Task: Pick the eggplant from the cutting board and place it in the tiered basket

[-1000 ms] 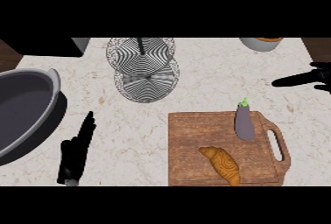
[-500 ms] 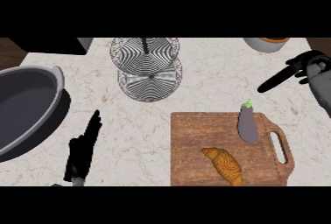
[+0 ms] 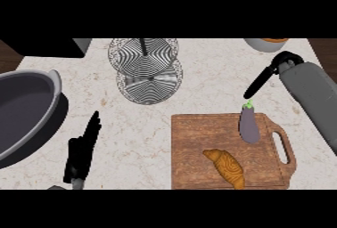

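— Where's the eggplant (image 3: 249,127)?

— On the cutting board (image 3: 197,147), near its far right corner, stem pointing away from me. A croissant (image 3: 226,167) lies nearer me on the same board.

— And your hands?

— My right hand (image 3: 263,80) hangs just beyond the eggplant, fingers pointing down at it; whether they're curled I can't tell. My left hand (image 3: 82,151) rests open on the counter (image 3: 211,75), wrist cut off below.

— The basket (image 3: 145,67)?

— Far side, its top cropped.
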Tool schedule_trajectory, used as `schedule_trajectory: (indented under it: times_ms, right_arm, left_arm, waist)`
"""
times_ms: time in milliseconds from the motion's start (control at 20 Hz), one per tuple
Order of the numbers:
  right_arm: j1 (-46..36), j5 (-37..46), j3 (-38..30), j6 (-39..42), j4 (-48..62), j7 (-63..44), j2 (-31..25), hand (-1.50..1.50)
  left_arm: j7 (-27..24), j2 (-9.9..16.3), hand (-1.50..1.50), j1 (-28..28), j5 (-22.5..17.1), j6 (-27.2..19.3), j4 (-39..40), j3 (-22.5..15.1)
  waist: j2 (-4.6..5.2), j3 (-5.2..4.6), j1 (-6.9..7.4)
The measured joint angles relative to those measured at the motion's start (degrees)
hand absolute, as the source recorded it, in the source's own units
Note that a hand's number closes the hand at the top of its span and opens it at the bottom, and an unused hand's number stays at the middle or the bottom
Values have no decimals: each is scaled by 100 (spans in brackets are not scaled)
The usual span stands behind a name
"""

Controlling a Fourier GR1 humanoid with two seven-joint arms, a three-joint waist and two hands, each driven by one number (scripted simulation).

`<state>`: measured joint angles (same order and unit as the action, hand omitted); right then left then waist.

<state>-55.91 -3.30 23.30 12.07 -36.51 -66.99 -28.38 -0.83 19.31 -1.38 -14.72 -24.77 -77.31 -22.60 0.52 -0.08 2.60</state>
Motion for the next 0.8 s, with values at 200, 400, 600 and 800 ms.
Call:
schedule_trajectory:
  times_ms: [200,400,600,800]
  right_arm:
    - [-211,-36,208,264,560,48,227,-150]
    - [-370,-99,328,524,1088,121,451,-150]
    - [-616,-168,312,708,1607,182,663,-150]
    - [-795,-171,294,844,2051,287,891,-150]
  left_arm:
    - [1,-43,0,16,16,-8,8,5]
    - [-33,-51,0,89,56,-22,-31,6]
    - [-43,-37,0,172,57,-5,-114,50]
    - [-67,-70,0,83,53,45,15,155]
  waist:
    - [7,0,13]
    - [-3,1,-11]
    - [-10,4,-33]
    - [-8,4,-78]
